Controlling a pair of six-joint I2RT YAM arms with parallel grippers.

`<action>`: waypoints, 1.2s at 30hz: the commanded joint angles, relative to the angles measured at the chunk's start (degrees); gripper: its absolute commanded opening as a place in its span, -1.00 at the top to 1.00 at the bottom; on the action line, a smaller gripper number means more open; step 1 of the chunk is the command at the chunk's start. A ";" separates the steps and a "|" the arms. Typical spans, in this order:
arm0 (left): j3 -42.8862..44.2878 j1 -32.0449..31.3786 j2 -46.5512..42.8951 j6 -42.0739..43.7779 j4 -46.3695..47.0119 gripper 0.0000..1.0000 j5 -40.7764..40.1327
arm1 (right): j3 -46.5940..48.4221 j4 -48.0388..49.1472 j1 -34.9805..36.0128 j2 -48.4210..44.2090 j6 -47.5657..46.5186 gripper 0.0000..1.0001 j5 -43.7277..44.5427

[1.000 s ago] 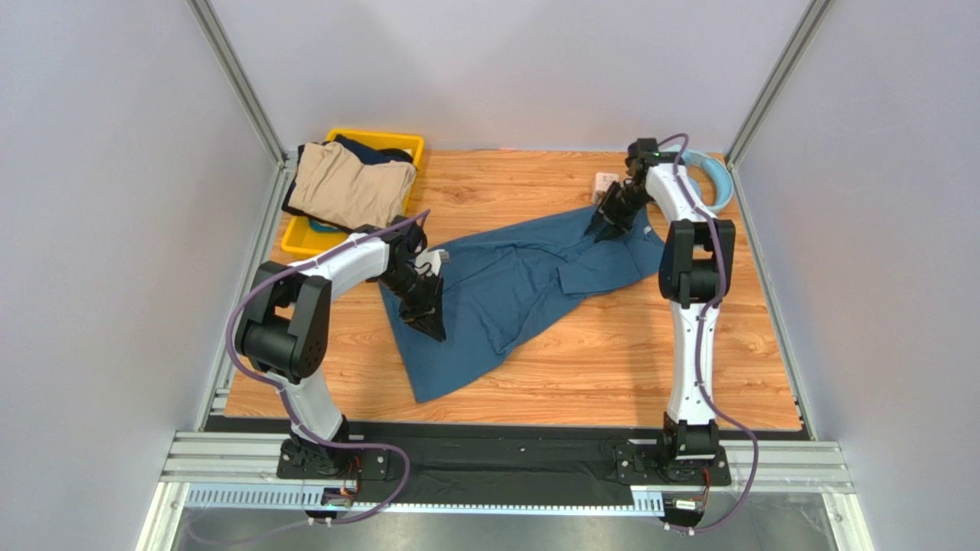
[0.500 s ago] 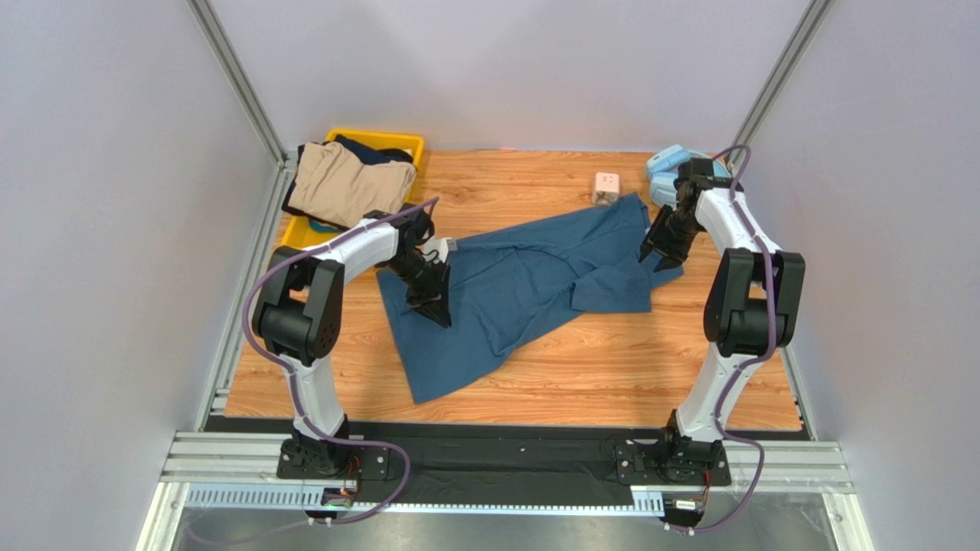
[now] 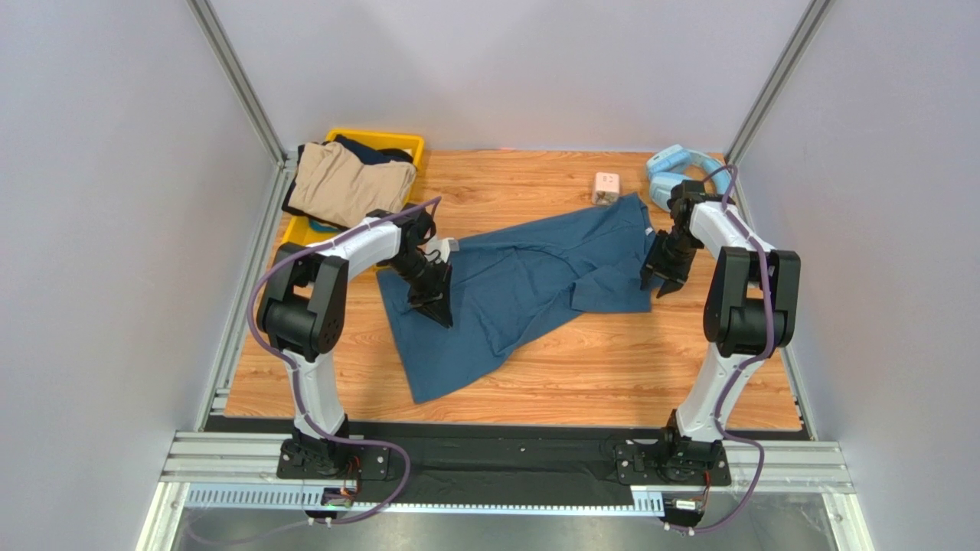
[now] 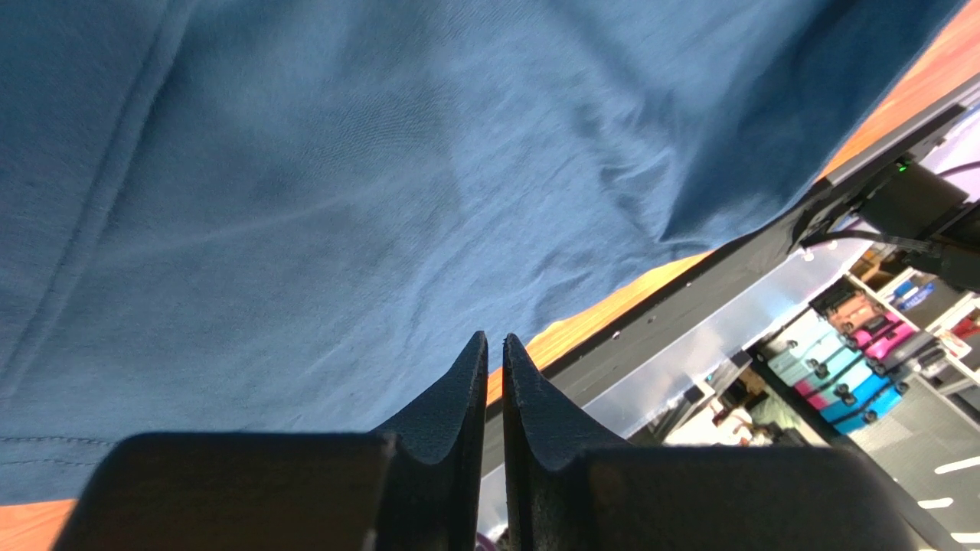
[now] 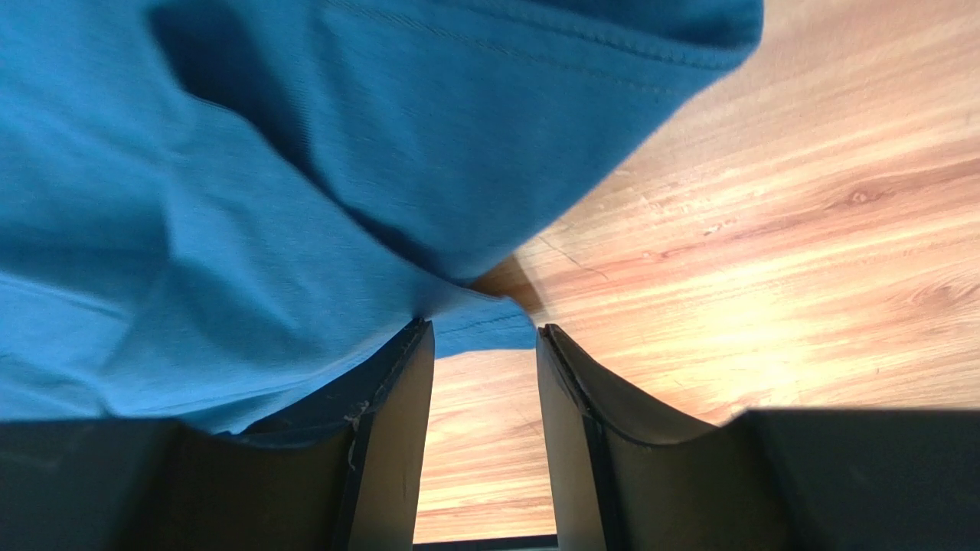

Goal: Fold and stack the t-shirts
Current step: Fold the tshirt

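A blue shirt [image 3: 518,287] is lying rumpled across the middle of the wooden table [image 3: 598,367]. The left gripper [image 4: 491,338] is hovering over its left part, fingers nearly together; whether they are pinching cloth I cannot tell. The right gripper [image 5: 483,330] is hanging released, jaws apart, at its right corner. Farther back, a tan shirt [image 3: 345,184] is draping over a yellow bin [image 3: 405,142], and a pink box [image 3: 606,184] is showing marks too small to read.

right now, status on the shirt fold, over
Left hand shut above teal t-shirt, left part. Right hand open at its right corner. Still spread out, unfolded. Headphones just beyond, not blocking.
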 commanded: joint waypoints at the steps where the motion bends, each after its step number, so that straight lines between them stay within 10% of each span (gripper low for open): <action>1: -1.96 -0.07 -0.94 1.57 0.41 0.70 1.02 | -1.97 0.72 -0.61 -0.86 -1.79 0.14 1.14; 19: -2.58 -0.07 -1.82 0.95 0.15 0.70 0.85 | -5.13 3.09 -0.61 6.17 -2.40 0.16 -2.81; 26: -2.58 -0.07 -2.17 0.07 0.23 0.70 0.76 | -4.87 3.09 -0.52 7.06 -1.97 1.00 -4.93; 36: -4.77 -0.16 -4.37 -3.70 3.83 0.70 -0.82 | -6.80 -1.20 0.62 -3.30 -0.30 1.00 -7.56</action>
